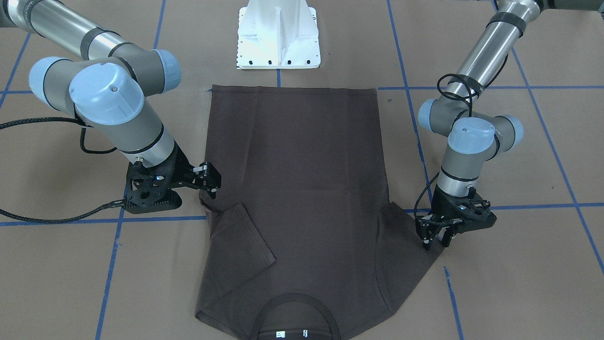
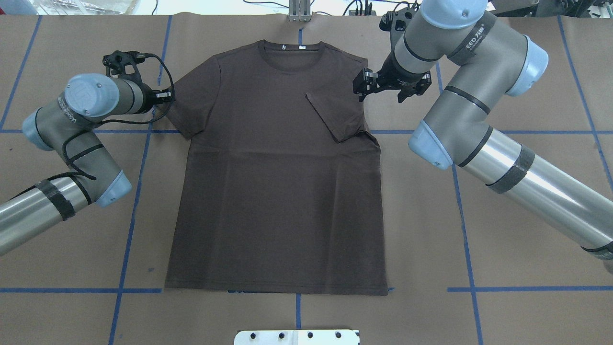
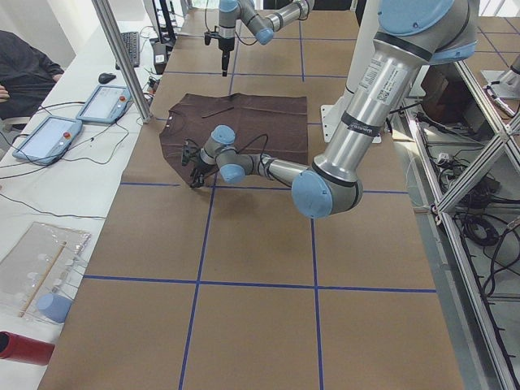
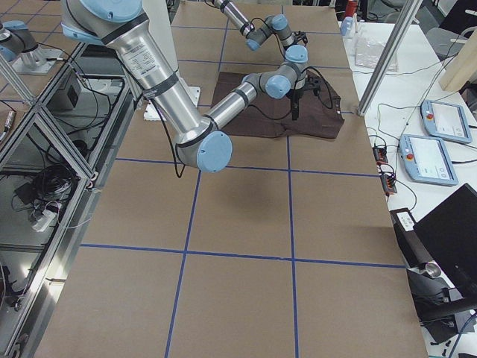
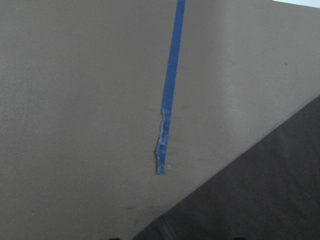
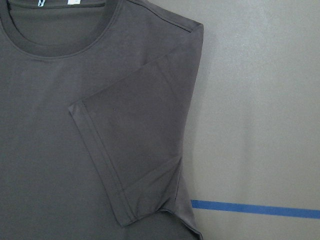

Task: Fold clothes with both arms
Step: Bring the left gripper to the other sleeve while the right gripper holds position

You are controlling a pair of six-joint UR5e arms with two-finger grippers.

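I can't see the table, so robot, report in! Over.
Left gripper jaws open at the unfolded sleeve. Right gripper open, clear. T-shirt flat, other sleeve folded in. Nothing blocking.

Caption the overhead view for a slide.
Brown T-shirt flat, one sleeve folded in, left gripper and right gripper at its sides.
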